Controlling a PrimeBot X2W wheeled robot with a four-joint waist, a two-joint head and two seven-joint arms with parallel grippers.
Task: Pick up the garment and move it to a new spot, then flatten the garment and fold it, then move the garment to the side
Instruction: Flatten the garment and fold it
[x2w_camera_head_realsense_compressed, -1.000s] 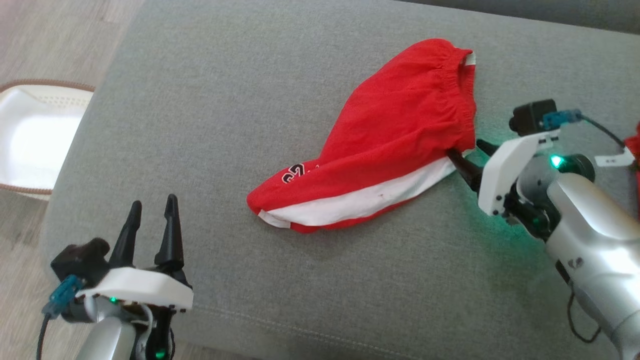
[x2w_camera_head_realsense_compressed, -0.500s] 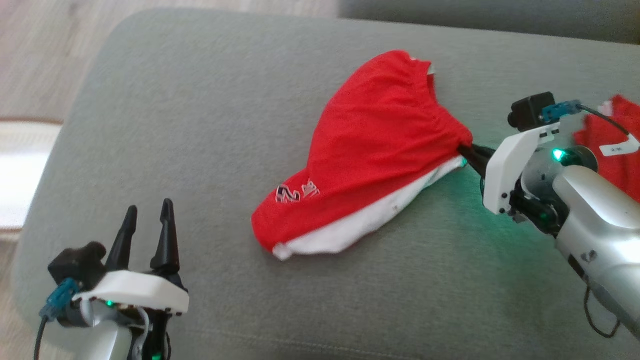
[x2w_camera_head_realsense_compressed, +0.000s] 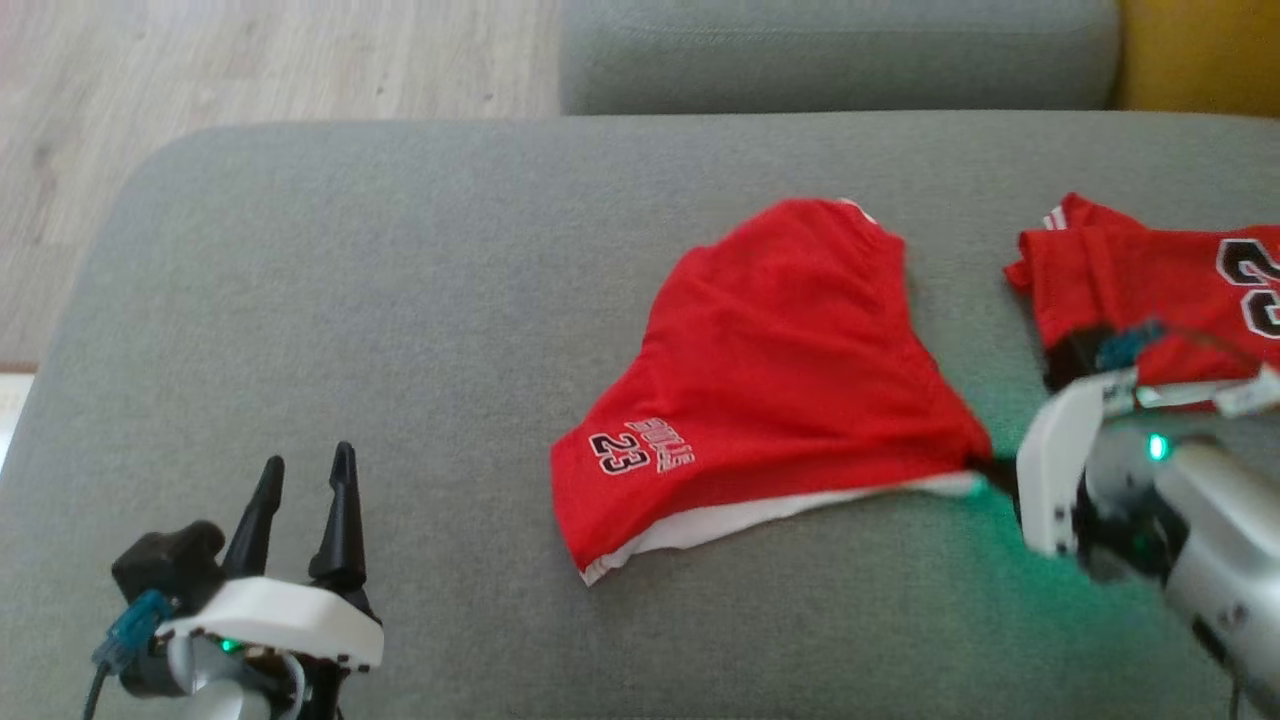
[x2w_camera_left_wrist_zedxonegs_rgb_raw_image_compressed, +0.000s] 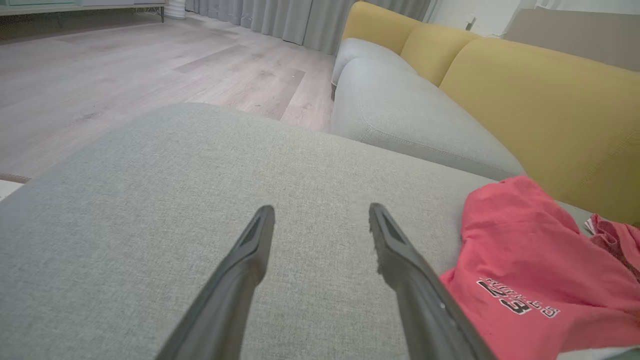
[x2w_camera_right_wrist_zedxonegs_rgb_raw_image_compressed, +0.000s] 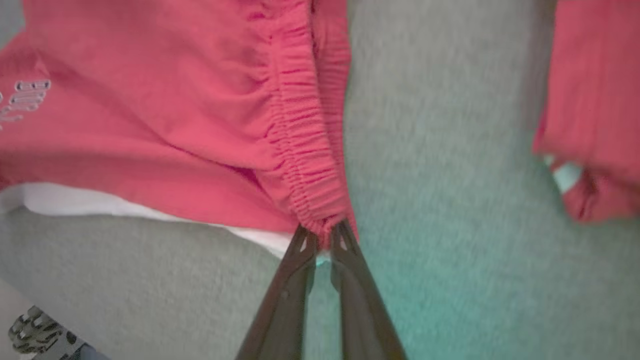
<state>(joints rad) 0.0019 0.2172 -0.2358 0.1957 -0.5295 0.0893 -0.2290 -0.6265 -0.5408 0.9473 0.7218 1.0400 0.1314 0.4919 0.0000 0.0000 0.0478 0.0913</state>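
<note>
Right gripper (x2w_camera_right_wrist_zedxonegs_rgb_raw_image_compressed: 322, 237) is clamped on the waistband of the red shorts (x2w_camera_head_realsense_compressed: 780, 390), which lie on the grey sofa cushion (x2w_camera_head_realsense_compressed: 400, 300) to its left; in head view, cloth hides its tips.

Head looks down, wrists low; all share shorts (x2w_camera_head_realsense_compressed: 780, 380)

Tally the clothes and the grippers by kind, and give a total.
red shorts: 1
red jersey: 1
grippers: 2 (left gripper, right gripper)
total: 4
</note>
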